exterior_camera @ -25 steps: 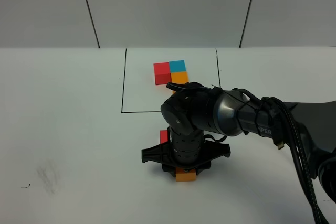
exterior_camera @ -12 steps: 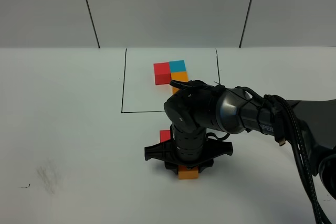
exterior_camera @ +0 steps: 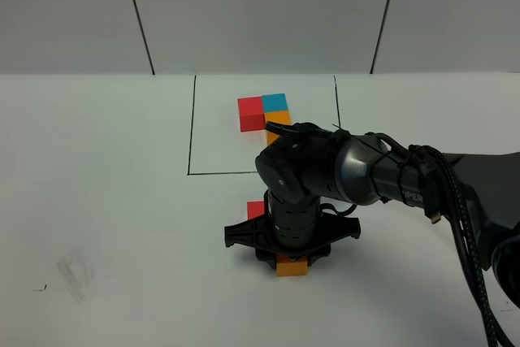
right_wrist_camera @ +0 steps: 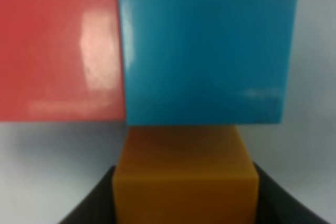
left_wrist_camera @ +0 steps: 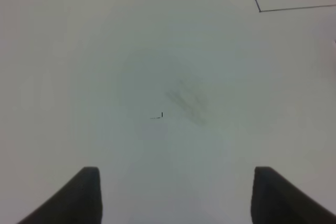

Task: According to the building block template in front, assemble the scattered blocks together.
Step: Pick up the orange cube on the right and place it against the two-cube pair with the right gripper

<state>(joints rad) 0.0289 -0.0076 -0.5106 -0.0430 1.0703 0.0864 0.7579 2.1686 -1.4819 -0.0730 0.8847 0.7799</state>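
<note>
The building block template (exterior_camera: 266, 111), red and blue cubes in a row with orange below blue, lies inside a thin black outline (exterior_camera: 188, 144) at the back. My right gripper (exterior_camera: 291, 261) points down in front of the outline, shut on the loose orange block (exterior_camera: 291, 266). In the right wrist view the orange block (right_wrist_camera: 184, 177) sits between the dark fingers (right_wrist_camera: 92, 203), just short of the light blue block (right_wrist_camera: 205, 45), with the red block (right_wrist_camera: 58, 45) beside the blue one. From above only a bit of that red block (exterior_camera: 255, 210) shows; the arm hides the blue one. My left gripper (left_wrist_camera: 176, 198) hangs open over bare table.
The white table (exterior_camera: 97, 201) has a faint smudge and a small black mark (left_wrist_camera: 160, 115) at the left. A corner of the black outline (left_wrist_camera: 260, 10) shows in the left wrist view. The right arm's cables (exterior_camera: 463, 225) trail off to the right.
My right gripper, with the orange block in it, has shifted slightly to the right and towards the red and blue blocks. The left gripper has not moved.
</note>
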